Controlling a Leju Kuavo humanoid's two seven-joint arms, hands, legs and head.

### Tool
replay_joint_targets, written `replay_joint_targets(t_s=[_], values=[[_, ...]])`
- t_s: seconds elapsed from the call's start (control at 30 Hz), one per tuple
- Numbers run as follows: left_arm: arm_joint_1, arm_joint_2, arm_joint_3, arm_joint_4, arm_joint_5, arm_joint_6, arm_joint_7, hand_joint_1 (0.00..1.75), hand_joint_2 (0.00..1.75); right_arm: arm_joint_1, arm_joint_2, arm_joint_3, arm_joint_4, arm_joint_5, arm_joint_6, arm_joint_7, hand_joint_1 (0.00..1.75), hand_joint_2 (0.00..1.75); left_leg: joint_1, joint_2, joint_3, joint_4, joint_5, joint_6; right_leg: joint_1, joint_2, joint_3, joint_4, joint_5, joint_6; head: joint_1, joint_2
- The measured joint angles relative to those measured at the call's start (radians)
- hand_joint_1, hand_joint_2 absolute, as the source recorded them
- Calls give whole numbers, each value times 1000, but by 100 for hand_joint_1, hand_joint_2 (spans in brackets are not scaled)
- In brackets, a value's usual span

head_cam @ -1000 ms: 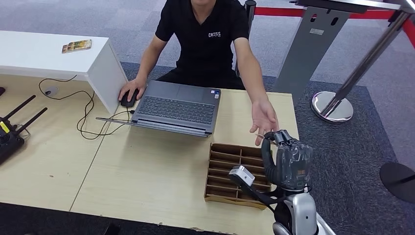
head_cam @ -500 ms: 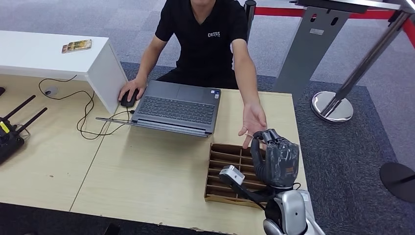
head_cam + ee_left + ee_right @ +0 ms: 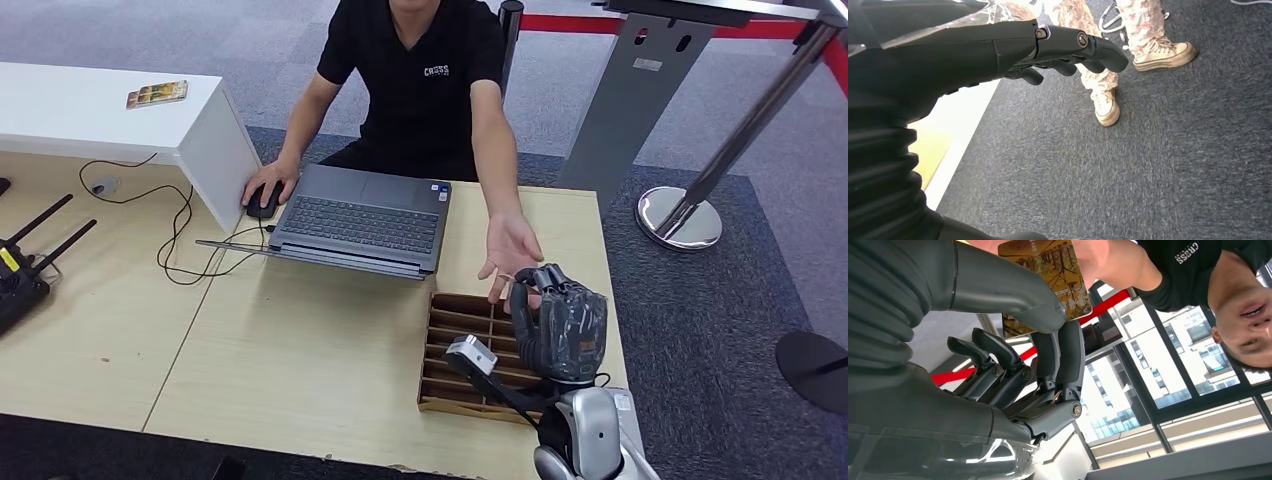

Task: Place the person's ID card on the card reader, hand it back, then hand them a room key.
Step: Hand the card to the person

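Right robot hand point(image 3: 560, 325) raised above the slotted tray point(image 3: 452, 345) at the tabletop point(image 3: 300, 350) edge, back of the hand toward the head camera; in the right wrist view the thumb and fingers point(image 3: 1063, 355) pinch a card point(image 3: 1040, 275) printed with a golden-brown picture, its far end at the person's hand point(image 3: 1088, 255); whether that hand already grips the card cannot be told. In the head view the person's open palm point(image 3: 510, 255) sits just beside the robot fingertips; the person's other hand rests on a mouse point(image 3: 265, 203) beside the laptop point(image 3: 362, 220). Left robot hand point(image 3: 998, 50) hangs beside the tabletop over grey carpet, fingers extended and slightly curled, holding nothing; a person's shoes point(image 3: 1108, 107) stand beyond it. A similar card point(image 3: 157, 94) lies on the white shelf point(image 3: 90, 110), well apart from the tray.
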Motion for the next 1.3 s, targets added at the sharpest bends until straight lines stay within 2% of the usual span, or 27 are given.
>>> replay_joint_targets(t_s=[0.8,0.93,1.27,1.3], values=[[0,0,0,0,3,0,3,0,175,1,1,0,13,3,0,13,175,175,0,0,0,0,0,0,0,0,0,0,0,0,0,0],[0,0,0,0,7,0,2,0,175,1,1,0,14,12,0,20,0,175,0,0,0,0,0,0,0,0,0,0,0,0,0,0],[0,0,0,0,10,0,1,0,175,1,1,0,14,21,0,26,0,175,0,0,0,0,0,0,0,0,0,0,0,0,0,0],[0,0,0,0,10,0,1,0,175,1,1,0,14,21,0,27,0,131,0,0,0,0,0,0,0,0,0,0,0,0,0,0]])
